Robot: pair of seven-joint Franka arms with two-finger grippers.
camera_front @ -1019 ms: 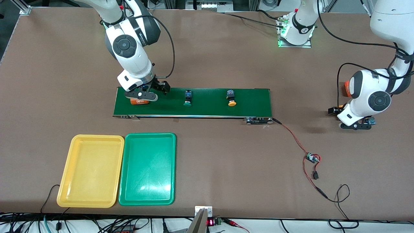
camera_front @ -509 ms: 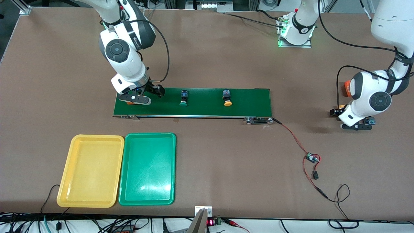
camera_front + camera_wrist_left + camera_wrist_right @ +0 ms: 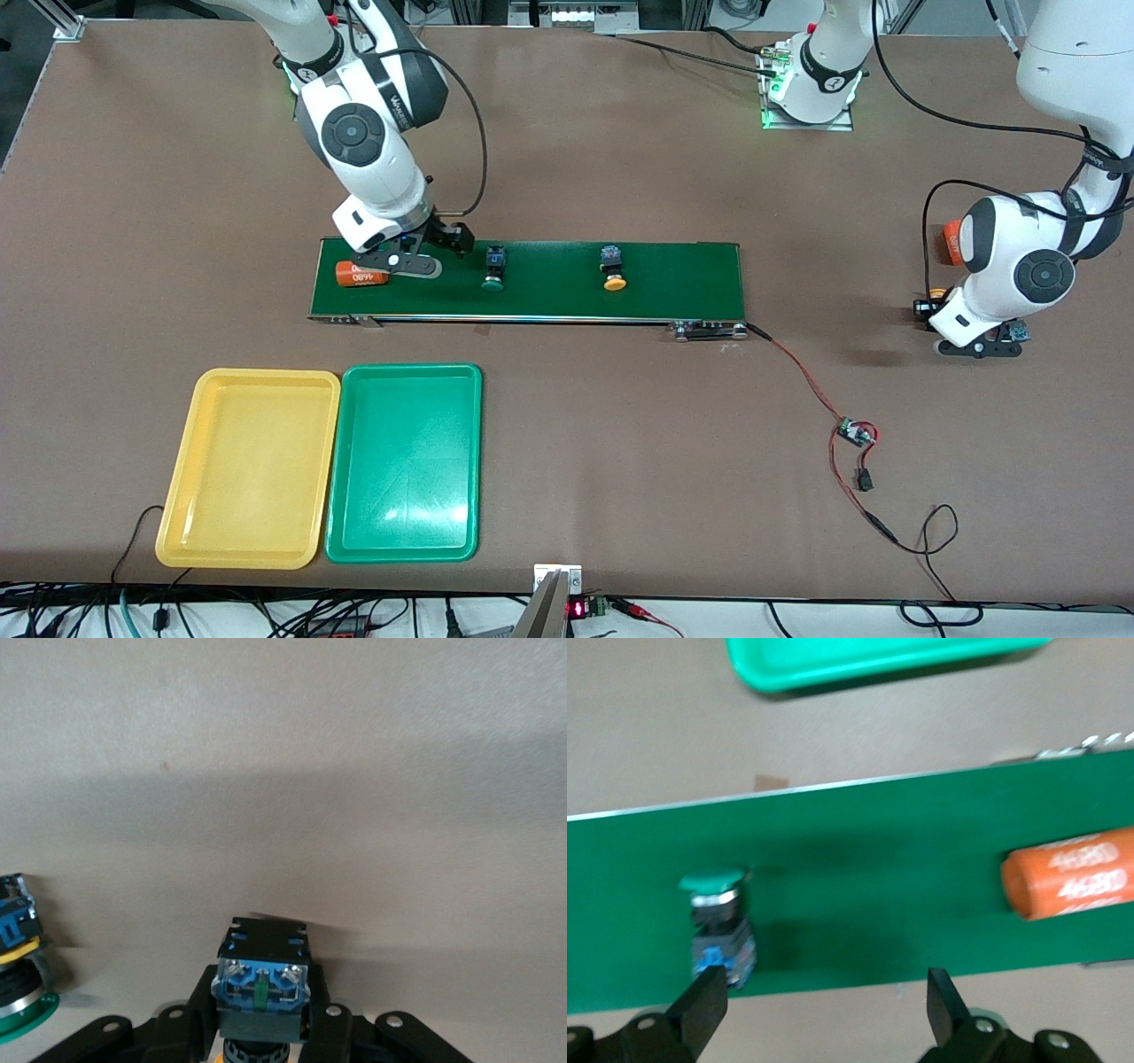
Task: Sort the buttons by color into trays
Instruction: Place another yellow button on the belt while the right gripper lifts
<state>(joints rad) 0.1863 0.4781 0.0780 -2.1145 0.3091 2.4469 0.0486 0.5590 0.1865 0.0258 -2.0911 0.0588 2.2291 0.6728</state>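
Note:
A green-capped button (image 3: 493,268) and a yellow-capped button (image 3: 613,270) lie on the dark-green belt (image 3: 682,279). My right gripper (image 3: 416,257) is open over the belt's end toward the right arm. In the right wrist view (image 3: 824,997) the green-capped button (image 3: 718,930) lies by one fingertip. My left gripper (image 3: 974,344) waits low over the table at the left arm's end, shut on a blue-black button (image 3: 262,979). Another green-capped button (image 3: 18,992) stands beside it. The yellow tray (image 3: 248,468) and green tray (image 3: 405,462) lie side by side nearer the front camera.
An orange cylinder with white numbers (image 3: 361,275) lies on the belt's end under the right gripper, also in the right wrist view (image 3: 1072,881). Another orange cylinder (image 3: 948,241) shows partly by the left arm. A red wire with a small board (image 3: 855,434) runs from the belt.
The two buttons on the belt have moved toward the right arm's end. My right gripper has shifted off the orange cylinder toward the green-capped button. The left arm has barely moved.

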